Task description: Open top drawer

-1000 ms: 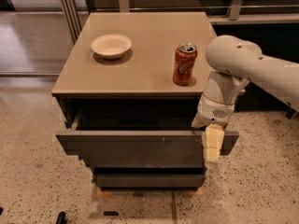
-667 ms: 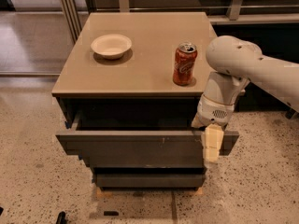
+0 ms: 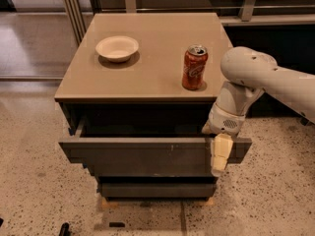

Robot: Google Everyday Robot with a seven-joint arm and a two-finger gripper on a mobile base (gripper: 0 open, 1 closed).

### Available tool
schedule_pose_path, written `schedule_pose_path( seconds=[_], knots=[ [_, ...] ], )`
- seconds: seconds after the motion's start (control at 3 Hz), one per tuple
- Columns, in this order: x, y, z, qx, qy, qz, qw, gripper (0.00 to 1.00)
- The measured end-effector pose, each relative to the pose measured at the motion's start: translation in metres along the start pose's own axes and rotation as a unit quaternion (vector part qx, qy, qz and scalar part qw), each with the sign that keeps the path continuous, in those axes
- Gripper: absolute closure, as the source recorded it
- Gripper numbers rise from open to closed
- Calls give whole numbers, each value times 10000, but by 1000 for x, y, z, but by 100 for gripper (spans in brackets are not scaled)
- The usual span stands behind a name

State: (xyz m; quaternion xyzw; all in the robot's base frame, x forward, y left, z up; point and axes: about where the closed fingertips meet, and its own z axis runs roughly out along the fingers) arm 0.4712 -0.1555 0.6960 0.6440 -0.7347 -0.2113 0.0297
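Already partly out, the long dark grey top drawer has the white gripper at its right end; I can't tell its hold, and an off-centre pull might skew and jam it.

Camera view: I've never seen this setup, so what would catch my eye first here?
The top drawer stands pulled out, a dark gap behind its front. The gripper hangs over the front's right end, below the white arm at the right. On the cabinet top stand a red can, front right, and a pale bowl, back left.
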Motion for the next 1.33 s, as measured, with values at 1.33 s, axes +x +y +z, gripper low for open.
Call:
schedule_pose_path(
  seconds=[1.33],
  knots=[
    [21,41,9,-330,131,335,9988,0]
  ],
)
